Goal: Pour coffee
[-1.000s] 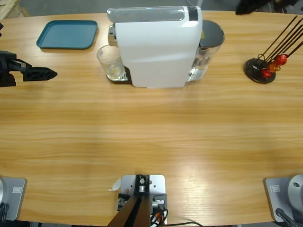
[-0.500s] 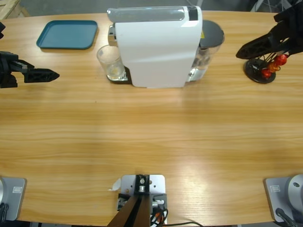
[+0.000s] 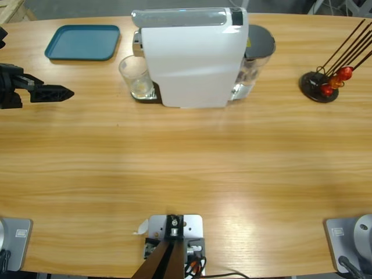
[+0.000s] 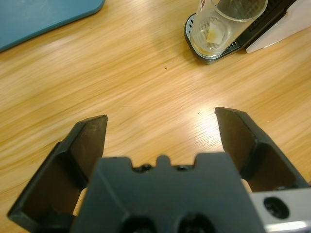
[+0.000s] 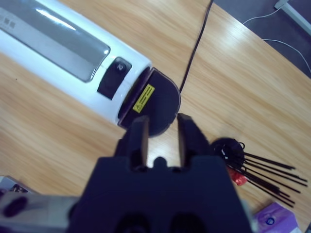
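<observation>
Wooden table (image 3: 186,174) bears upright empty glass (image 3: 135,77).

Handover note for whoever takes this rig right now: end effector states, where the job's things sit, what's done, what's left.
Left end effector: open, empty, low over bare table, pointing toward the glass.
Right end effector: jaws slightly apart, empty, high above the coffee machine; not in the high view.
The glass stands on the machine's drip tray with no coffee in it.
Done: glass in place under the machine.
Left: grasp the glass and pour. Teal tray sits beyond the glass.
</observation>
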